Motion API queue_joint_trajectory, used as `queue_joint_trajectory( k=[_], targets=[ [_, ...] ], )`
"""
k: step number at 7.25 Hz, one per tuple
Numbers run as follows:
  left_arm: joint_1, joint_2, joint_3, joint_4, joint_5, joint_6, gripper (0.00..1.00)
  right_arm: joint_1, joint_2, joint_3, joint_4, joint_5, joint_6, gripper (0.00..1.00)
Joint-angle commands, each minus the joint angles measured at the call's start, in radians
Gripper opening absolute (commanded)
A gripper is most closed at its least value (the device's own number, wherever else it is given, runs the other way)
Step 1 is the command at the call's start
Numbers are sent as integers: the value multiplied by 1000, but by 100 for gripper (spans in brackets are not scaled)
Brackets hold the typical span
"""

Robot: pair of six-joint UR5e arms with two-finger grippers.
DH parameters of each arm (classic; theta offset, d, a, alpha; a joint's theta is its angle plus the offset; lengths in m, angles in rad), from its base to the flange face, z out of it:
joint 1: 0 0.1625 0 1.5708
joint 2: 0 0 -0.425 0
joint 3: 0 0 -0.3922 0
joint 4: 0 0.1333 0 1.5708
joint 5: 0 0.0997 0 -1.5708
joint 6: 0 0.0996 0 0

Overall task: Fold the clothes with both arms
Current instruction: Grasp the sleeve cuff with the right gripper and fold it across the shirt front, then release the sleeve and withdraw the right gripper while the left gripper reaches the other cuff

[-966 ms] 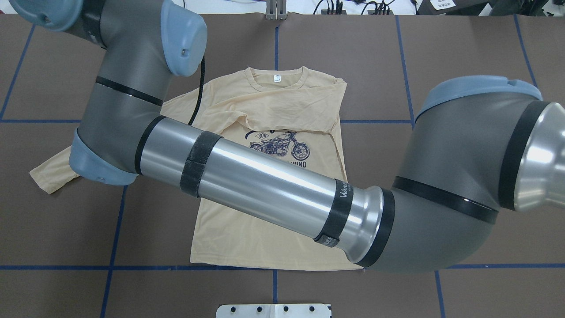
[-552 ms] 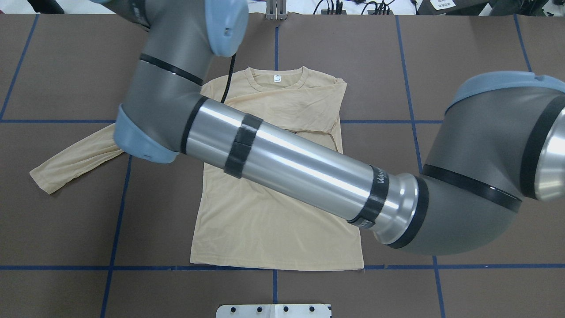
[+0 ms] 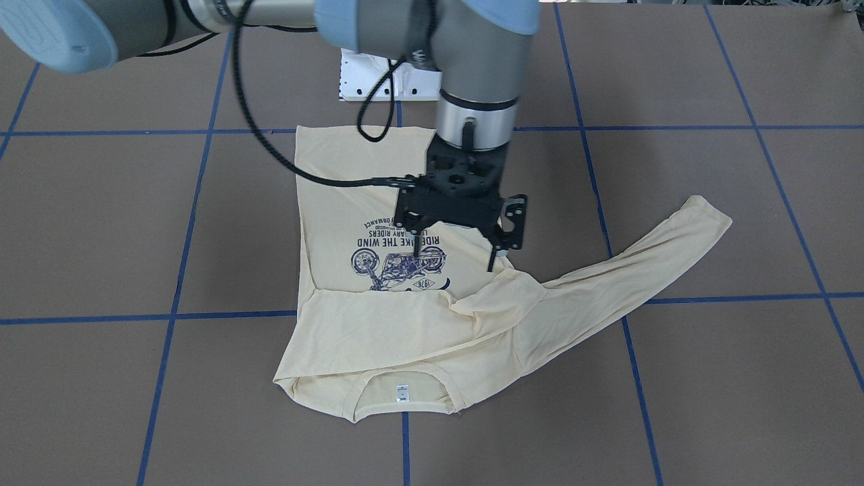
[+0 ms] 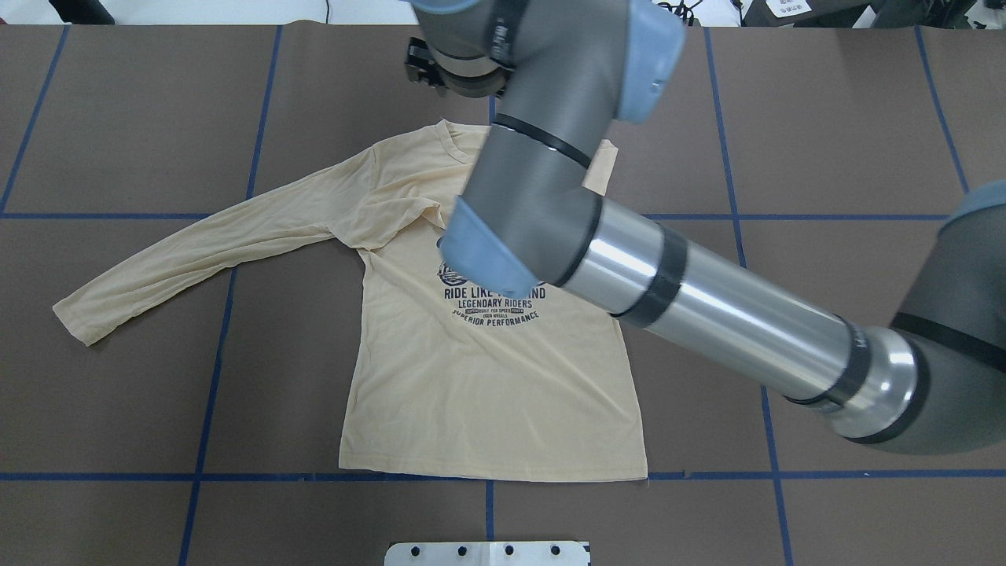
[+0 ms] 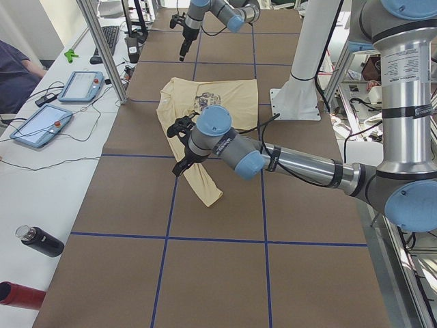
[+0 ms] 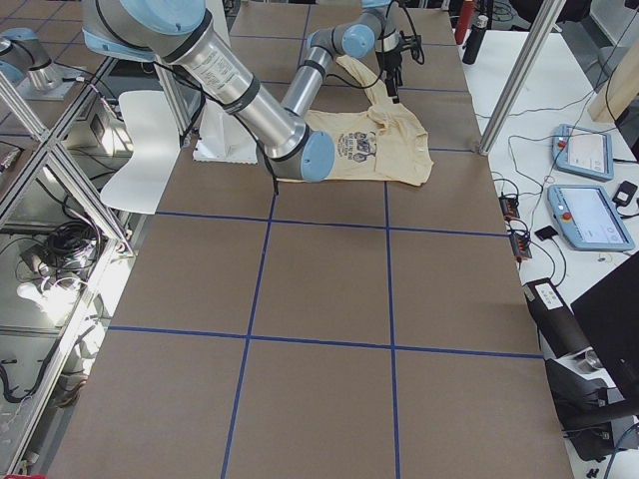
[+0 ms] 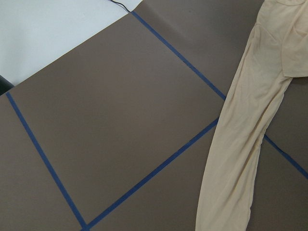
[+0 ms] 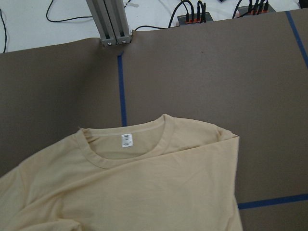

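The cream-yellow shirt (image 4: 487,393) lies face up on the brown table, print showing. Its left sleeve (image 4: 196,244) stretches out flat toward my left. The other sleeve is folded across the chest (image 3: 405,324) just below the collar and its white label (image 8: 126,140). My right gripper (image 3: 454,260) hangs open and empty well above the collar; its arm (image 4: 707,314) reaches in from the right. The left gripper (image 5: 179,164) shows only in the exterior left view, raised over the table near the outstretched sleeve (image 7: 250,120). It is open.
Blue tape lines (image 4: 236,475) grid the table. The white pedestal plate (image 4: 487,553) sits at the near edge behind the hem. An aluminium post (image 8: 111,24) and cables stand at the far edge. Pendants (image 5: 41,126), bottles (image 5: 41,242) and a seated person (image 5: 13,75) are off to the side.
My right arm's wrist has swung from over the left sleeve rightward to above the chest, uncovering the sleeve. The shirt itself has not moved.
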Motion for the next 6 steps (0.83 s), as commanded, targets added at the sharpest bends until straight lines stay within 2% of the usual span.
queue_joint_trajectory(
  k=[1, 2, 4, 5, 6],
  targets=[
    [188, 89, 2, -242, 161, -219, 100, 135, -345, 265, 26, 154, -293, 100],
    [269, 114, 3, -278, 218, -273, 100, 181, -447, 300, 66, 203, -366, 100],
    [382, 154, 14, -281, 331, -275, 100, 276, -724, 296, 390, 327, -458, 100],
    [425, 155, 44, -297, 375, -279, 100, 333, -841, 298, 484, 391, -526, 100],
    [469, 154, 110, -396, 426, -334, 100, 390, -912, 298, 532, 435, -589, 100]
  ],
)
